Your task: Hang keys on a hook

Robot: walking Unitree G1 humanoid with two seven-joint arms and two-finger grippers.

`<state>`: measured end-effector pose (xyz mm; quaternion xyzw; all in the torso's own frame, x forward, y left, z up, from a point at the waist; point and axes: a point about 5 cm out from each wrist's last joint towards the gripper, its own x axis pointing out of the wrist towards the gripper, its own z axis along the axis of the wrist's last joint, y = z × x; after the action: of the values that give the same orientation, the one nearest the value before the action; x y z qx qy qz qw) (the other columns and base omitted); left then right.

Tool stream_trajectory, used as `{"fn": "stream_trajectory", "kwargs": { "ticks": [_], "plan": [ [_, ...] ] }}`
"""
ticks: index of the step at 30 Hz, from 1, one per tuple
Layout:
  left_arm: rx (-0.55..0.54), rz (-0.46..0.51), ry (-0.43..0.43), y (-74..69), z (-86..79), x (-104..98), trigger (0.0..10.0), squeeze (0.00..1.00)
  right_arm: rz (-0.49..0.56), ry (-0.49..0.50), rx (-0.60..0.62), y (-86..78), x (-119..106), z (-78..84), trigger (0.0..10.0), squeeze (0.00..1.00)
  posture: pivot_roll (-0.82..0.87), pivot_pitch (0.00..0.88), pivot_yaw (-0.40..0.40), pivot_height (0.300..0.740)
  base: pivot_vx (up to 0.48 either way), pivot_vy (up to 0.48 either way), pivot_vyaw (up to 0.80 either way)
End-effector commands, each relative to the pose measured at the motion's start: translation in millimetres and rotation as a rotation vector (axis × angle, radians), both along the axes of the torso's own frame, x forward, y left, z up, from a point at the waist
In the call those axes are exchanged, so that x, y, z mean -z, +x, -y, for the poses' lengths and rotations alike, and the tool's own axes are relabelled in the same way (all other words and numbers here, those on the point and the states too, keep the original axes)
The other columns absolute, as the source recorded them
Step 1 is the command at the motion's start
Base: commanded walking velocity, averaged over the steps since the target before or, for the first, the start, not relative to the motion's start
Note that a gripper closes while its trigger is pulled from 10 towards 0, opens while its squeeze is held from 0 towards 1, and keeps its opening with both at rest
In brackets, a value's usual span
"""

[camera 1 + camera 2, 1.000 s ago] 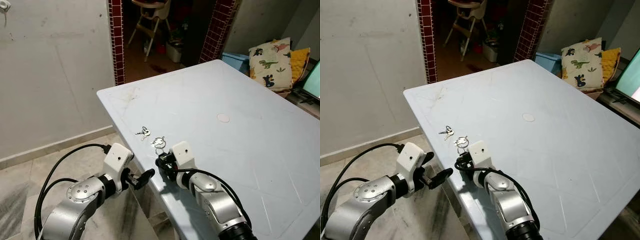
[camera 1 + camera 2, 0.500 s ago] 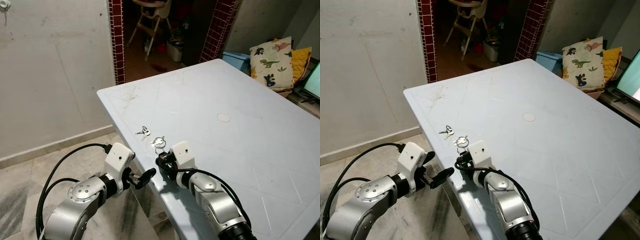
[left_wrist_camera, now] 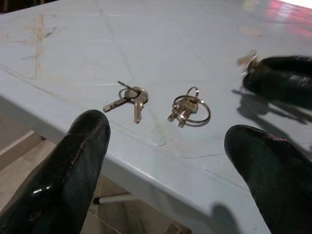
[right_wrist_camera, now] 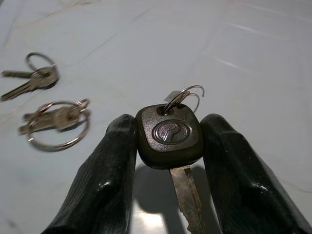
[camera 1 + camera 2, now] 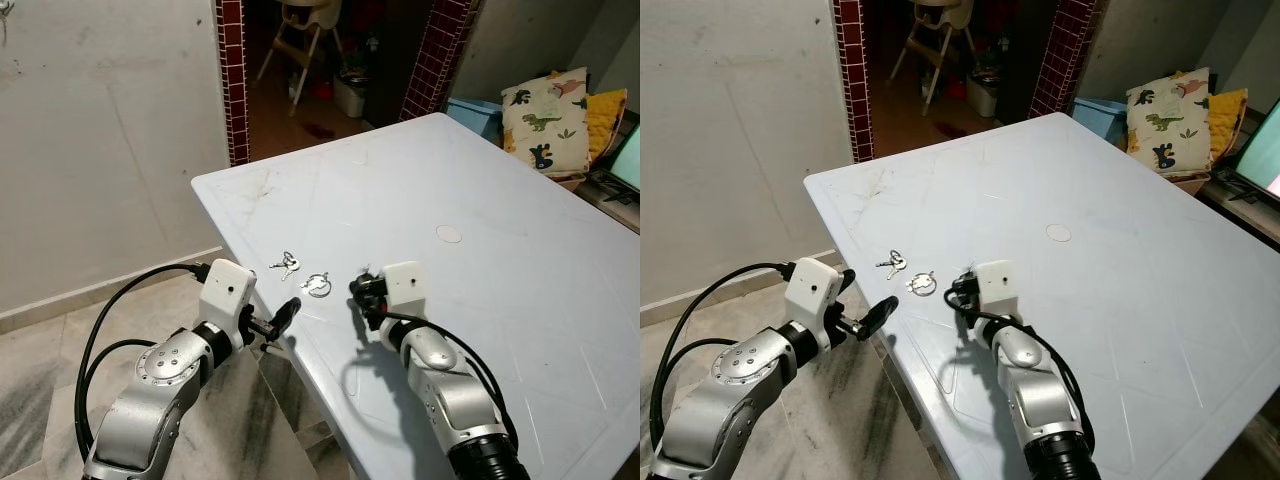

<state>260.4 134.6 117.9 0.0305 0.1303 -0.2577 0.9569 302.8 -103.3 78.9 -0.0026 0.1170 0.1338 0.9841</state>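
My right gripper (image 4: 168, 139) is shut on a black-headed key (image 4: 169, 131) with a small wire ring, held a little above the white table (image 5: 520, 290). In the head view that gripper (image 5: 362, 290) hangs right of a ring of keys (image 5: 318, 284). A smaller pair of keys (image 5: 286, 264) lies just left of the ring, near the table's left edge. My left gripper (image 3: 168, 136) is open at that edge, level with the tabletop and pointing at both bunches (image 3: 127, 97) (image 3: 189, 107). A small white fitting (image 5: 5, 8) sits on the wall at the far top left.
A white round disc (image 5: 449, 233) lies mid-table. Behind the table a doorway between red brick pillars (image 5: 232, 80) shows a high chair (image 5: 305, 25). Dinosaur cushions (image 5: 545, 115) and a blue box (image 5: 475, 108) stand at the back right. A plain wall and marble floor (image 5: 40, 400) are left.
My right gripper has risen and moved right, away from the ring of keys, carrying the black-headed key. My left gripper has come up closer to the table's edge.
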Motion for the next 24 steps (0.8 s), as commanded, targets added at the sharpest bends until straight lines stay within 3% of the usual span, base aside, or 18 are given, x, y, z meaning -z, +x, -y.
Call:
{"fn": "stream_trajectory", "kwargs": {
  "ticks": [1,11,16,17,19,20,21,24],
  "plan": [
    [-0.005,0.014,0.002,1.5,0.7,-1,10.0,0.00,0.032,0.021,0.056,4.8,-7,9.8,0.0,0.00,0.13,0.000,-0.114,0.740,0.000,0.000,0.00],
    [-0.021,0.026,0.004,3.8,0.5,-1,10.0,0.00,0.096,0.054,0.122,7.2,-17,25.2,0.0,0.00,0.13,0.000,-0.110,0.740,0.000,0.000,0.00],
    [-0.061,0.044,0.016,8.2,-1.4,-2,10.0,0.00,0.143,0.133,0.074,0.4,-29,23.8,0.0,0.00,0.12,0.000,-0.109,0.740,0.000,0.000,0.00],
    [-0.076,0.053,0.020,9.6,-2.3,-2,10.0,0.00,0.156,0.157,0.046,-3.4,-33,21.8,1.7,0.00,0.12,0.000,-0.109,0.740,0.000,0.000,0.00],
    [-0.105,0.062,0.028,11.5,-4.3,-2,10.0,0.00,0.170,0.180,0.003,-10.1,-38,18.9,8.6,0.00,0.12,0.000,-0.110,0.740,0.000,0.000,0.00],
    [-0.118,0.066,0.032,12.2,-5.3,-2,10.0,0.00,0.175,0.188,-0.016,-13.5,-40,17.5,8.6,0.00,0.11,0.000,-0.110,0.740,0.000,0.000,0.00],
    [-0.134,0.070,0.032,13.0,-6.4,-3,10.0,0.00,0.176,0.200,-0.034,-16.6,-41,16.5,10.0,0.00,0.11,0.000,-0.110,0.740,0.000,0.000,0.00],
    [-0.170,0.077,0.039,14.7,-9.4,-3,10.0,0.00,0.173,0.220,-0.068,-23.8,-43,14.7,10.0,0.00,0.11,0.000,-0.109,0.740,0.000,0.000,0.00]
  ]
}}
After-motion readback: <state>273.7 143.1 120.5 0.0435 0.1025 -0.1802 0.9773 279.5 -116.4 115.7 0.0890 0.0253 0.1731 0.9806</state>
